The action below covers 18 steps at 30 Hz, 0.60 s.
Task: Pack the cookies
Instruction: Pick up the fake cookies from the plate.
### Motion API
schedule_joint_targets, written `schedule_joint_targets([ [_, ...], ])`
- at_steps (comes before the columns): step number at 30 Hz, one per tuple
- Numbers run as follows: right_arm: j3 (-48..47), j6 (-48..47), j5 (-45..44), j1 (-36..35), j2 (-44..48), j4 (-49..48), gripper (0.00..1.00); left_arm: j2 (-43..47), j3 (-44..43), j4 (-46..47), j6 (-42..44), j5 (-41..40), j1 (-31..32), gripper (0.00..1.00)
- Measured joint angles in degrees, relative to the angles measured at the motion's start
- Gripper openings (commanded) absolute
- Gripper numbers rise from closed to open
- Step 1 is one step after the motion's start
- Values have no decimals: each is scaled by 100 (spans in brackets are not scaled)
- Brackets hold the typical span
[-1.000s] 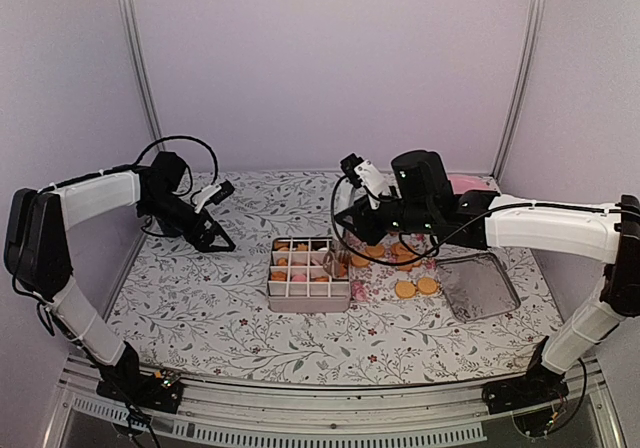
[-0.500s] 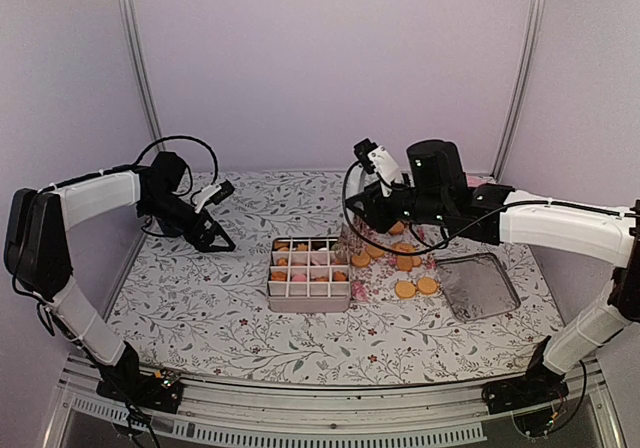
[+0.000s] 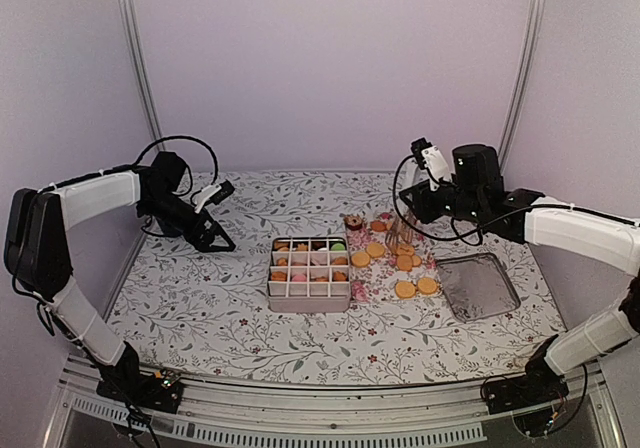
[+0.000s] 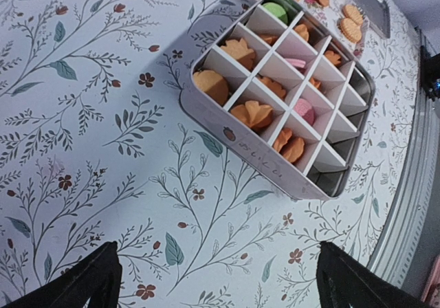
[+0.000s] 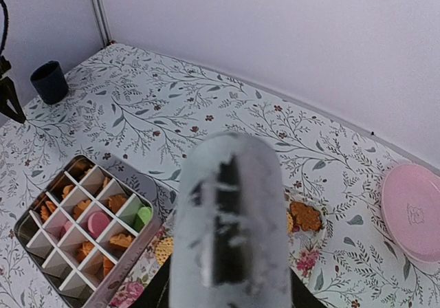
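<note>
The floral desk (image 3: 200, 308) carries one divided tin (image 3: 308, 301). Loose cookies (image 3: 404, 262) lie right of it, beneath the raised right claw (image 3: 400, 238), whose spread I cannot tell. The left claw (image 4: 220, 285), far left, gapes wide. The tin holds one green cookie (image 4: 275, 9) and two pink cookies (image 4: 302, 108).

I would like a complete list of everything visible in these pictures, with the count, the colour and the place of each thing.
divided tin: one, pale grey, middle of the table
cookies in the tin: many, mostly orange, a few pink, one green, in the compartments
loose cookies: several, orange-tan, right of the tin
metal lid: one, grey, flat, right of the loose cookies
plate: one, pink, near the back wall, right side
cup: one, dark, far left on the cloth
tablecloth: one, white with a floral print, covering the table
left tool: one, black, open and empty, left of the tin
right tool: one, above the loose cookies, opening unclear
</note>
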State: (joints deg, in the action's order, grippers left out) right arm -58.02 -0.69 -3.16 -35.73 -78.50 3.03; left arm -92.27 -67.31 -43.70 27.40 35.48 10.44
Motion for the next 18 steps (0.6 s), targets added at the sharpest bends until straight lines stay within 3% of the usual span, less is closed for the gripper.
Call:
schedule_joint_targets([
  [12,422,125,-105,260,-348,-225,45,0,0,0,0,-4,0,99],
  [18,522,138,-103,280,-420,-437,36,0,0,0,0,-11,0,99],
])
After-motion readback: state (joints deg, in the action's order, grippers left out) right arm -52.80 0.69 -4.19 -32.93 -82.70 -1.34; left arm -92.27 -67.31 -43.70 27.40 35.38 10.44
